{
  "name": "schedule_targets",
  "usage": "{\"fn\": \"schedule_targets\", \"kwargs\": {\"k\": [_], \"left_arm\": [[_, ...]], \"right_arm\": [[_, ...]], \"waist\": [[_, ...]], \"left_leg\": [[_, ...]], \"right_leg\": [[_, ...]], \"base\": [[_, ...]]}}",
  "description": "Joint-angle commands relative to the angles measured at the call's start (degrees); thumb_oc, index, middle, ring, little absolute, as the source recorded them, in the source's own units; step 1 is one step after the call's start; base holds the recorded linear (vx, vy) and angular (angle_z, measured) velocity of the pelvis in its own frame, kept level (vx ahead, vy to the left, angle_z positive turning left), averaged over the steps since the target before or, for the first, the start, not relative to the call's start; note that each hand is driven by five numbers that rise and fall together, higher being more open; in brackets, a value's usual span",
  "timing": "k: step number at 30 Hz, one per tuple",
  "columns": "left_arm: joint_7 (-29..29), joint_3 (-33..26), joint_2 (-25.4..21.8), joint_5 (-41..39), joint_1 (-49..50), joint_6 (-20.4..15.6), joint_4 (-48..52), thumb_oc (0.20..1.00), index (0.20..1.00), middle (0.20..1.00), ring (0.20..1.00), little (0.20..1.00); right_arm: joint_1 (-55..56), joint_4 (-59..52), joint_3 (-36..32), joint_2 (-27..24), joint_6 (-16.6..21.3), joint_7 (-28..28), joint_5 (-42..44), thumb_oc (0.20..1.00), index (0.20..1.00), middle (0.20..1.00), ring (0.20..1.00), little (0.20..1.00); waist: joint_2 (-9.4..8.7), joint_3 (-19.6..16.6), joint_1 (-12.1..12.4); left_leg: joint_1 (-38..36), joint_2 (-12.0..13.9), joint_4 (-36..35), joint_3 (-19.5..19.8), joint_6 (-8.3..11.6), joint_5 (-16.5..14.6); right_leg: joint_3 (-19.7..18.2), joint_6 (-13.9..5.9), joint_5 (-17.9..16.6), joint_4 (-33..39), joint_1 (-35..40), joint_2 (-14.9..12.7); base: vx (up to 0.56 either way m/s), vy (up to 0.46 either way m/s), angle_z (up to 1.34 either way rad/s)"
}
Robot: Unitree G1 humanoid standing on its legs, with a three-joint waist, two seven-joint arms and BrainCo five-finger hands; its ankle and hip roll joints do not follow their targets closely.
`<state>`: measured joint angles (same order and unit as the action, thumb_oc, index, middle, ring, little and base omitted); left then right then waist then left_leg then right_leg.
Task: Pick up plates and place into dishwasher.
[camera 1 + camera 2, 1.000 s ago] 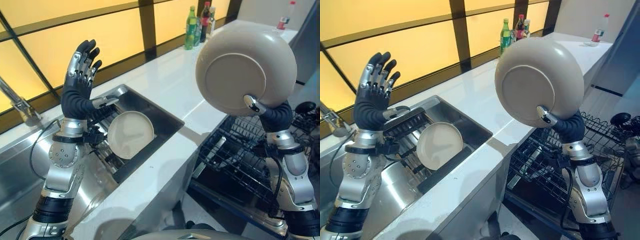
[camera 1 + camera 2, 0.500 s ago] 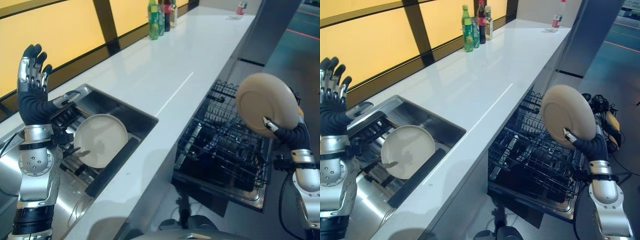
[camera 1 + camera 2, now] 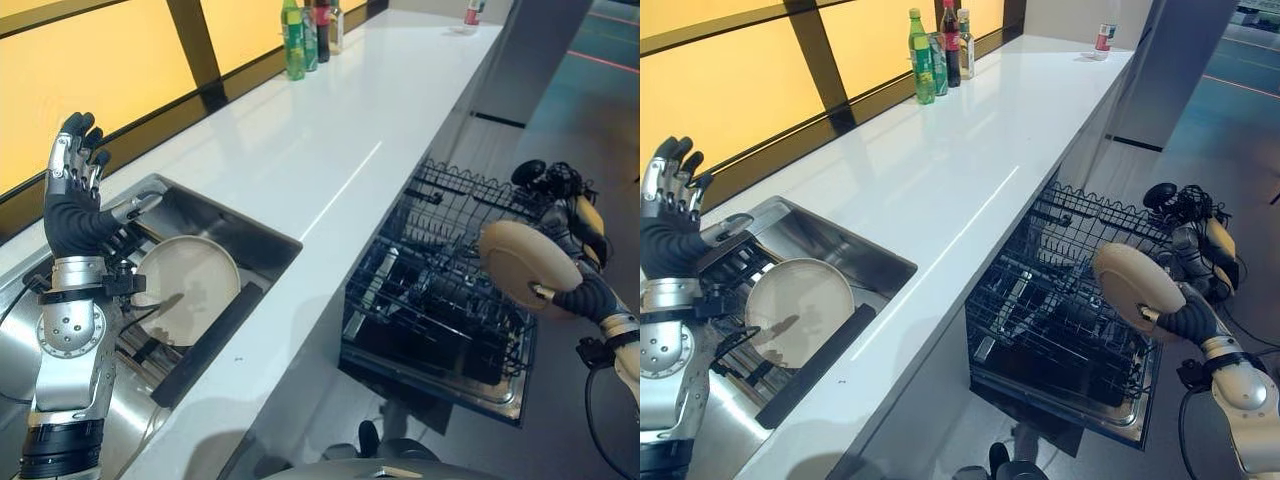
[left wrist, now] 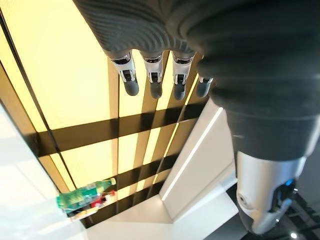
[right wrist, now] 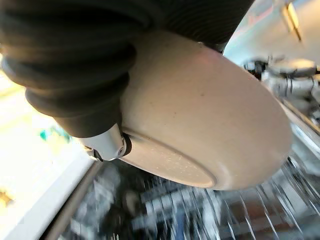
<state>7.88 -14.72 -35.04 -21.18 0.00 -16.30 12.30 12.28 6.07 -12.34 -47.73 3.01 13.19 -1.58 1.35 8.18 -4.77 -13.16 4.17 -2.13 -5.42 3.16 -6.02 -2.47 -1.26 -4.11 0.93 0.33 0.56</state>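
My right hand (image 3: 585, 299) is shut on a beige plate (image 3: 525, 266), thumb hooked over its rim, holding it tilted above the right edge of the dishwasher's black wire rack (image 3: 437, 300). The same plate (image 5: 210, 125) shows close up in the right wrist view. A second beige plate (image 3: 190, 285) leans in the steel sink (image 3: 262, 236) at the left. My left hand (image 3: 72, 195) is raised above the sink, open, fingers (image 4: 152, 80) straight and holding nothing.
A long white counter (image 3: 330, 130) runs between sink and rack. Bottles (image 3: 305, 30) stand at its far end by the amber window, and a clear plastic bottle farther back. A black strip (image 3: 208, 343) lies along the sink's near edge. Bundled gear (image 3: 560, 195) lies beyond the rack.
My right hand has lowered the plate and tipped it flatter over the rack's right side. The camera has shifted a little. The left hand stays raised and open.
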Motion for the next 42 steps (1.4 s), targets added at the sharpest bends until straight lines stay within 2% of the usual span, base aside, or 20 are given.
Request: {"fn": "schedule_targets", "kwargs": {"k": [1,10,17,22,25,27,33,42], "left_arm": [[-0.6,1.7,-7.5,-1.2,-0.7,-0.3,-0.6,1.000,1.000,1.000,1.000,1.000],[-0.8,3.7,-9.8,-1.5,-1.0,-0.3,-2.0,1.000,1.000,1.000,1.000,1.000],[-2.3,4.0,-10.0,-1.3,-0.5,-1.0,-3.0,1.000,1.000,1.000,1.000,1.000],[-3.5,4.3,-9.0,-0.6,0.3,-0.7,-2.7,1.000,1.000,1.000,1.000,1.000],[-3.9,5.2,-9.1,-0.2,-0.5,-0.3,-3.0,1.000,1.000,1.000,1.000,1.000],[-3.8,6.5,-9.2,0.4,-1.5,0.8,-2.6,1.000,1.000,1.000,1.000,1.000],[-3.7,8.0,-9.8,0.3,-2.0,2.4,-1.8,1.000,1.000,1.000,1.000,1.000],[-1.5,11.3,-10.6,1.2,-4.4,2.5,-0.8,1.000,1.000,1.000,1.000,1.000]], "right_arm": [[-4.2,4.2,4.5,-4.8,2.0,5.9,3.8,0.200,0.200,0.200,0.200,0.200],[-6.3,12.4,10.4,-7.3,4.6,14.0,8.1,0.200,0.200,0.200,0.200,0.200],[-6.6,14.4,13.1,-7.6,4.7,17.6,4.0,0.200,0.200,0.200,0.200,0.200],[-6.4,16.0,16.6,-6.0,3.9,24.8,4.1,0.200,0.200,0.200,0.200,0.200],[-6.6,18.6,19.2,-4.8,4.3,26.9,1.8,0.200,0.200,0.200,0.200,0.200],[-6.8,22.8,22.4,-3.7,6.2,26.5,0.2,0.200,0.200,0.200,0.200,0.200],[-7.6,27.8,28.3,-1.1,6.6,25.0,-6.7,0.200,0.200,0.200,0.200,0.200],[-10.2,31.5,34.5,3.1,6.3,24.7,-5.5,0.200,0.200,0.200,0.200,0.200]], "waist": [[-4.55,-3.0,1.5],[-4.49,-2.1,3.3],[-3.82,-1.9,3.9],[-3.23,-1.9,4.4],[-3.08,-1.7,4.7],[-2.95,-1.2,5.1],[-2.33,0.0,5.7],[-1.36,2.6,6.3]], "left_leg": [[8.1,-0.8,3.0,3.2,0.26,2.8],[8.8,0.8,2.7,4.7,1.90,5.0],[9.0,1.5,3.3,5.3,2.78,5.9],[8.6,1.5,3.7,5.6,3.21,6.3],[8.6,1.5,4.3,5.9,3.23,6.5],[8.4,1.5,4.6,6.3,3.24,6.7],[7.8,1.3,4.4,6.8,3.27,7.2],[9.5,0.5,4.5,7.5,2.79,7.4]], "right_leg": [[1.7,-4.14,5.5,-2.5,2.4,-2.2],[3.5,-3.54,6.4,-3.0,3.4,-1.5],[4.0,-3.35,6.9,-3.5,4.2,-1.2],[4.0,-3.27,7.0,-3.4,5.3,-1.2],[3.9,-3.40,6.8,-3.6,5.5,-1.3],[3.8,-3.59,6.5,-3.6,5.8,-1.5],[3.3,-4.51,5.4,-2.6,6.6,-2.3],[2.8,-5.81,3.8,-1.7,4.7,-3.8]], "base": [[0.05,-0.155,0.09],[0.04,-0.113,0.12],[0.05,-0.066,0.03],[0.08,-0.031,0.03],[0.06,-0.041,0.04],[0.08,-0.049,0.01],[0.05,-0.014,0.01],[-0.05,0.011,0.02]]}}
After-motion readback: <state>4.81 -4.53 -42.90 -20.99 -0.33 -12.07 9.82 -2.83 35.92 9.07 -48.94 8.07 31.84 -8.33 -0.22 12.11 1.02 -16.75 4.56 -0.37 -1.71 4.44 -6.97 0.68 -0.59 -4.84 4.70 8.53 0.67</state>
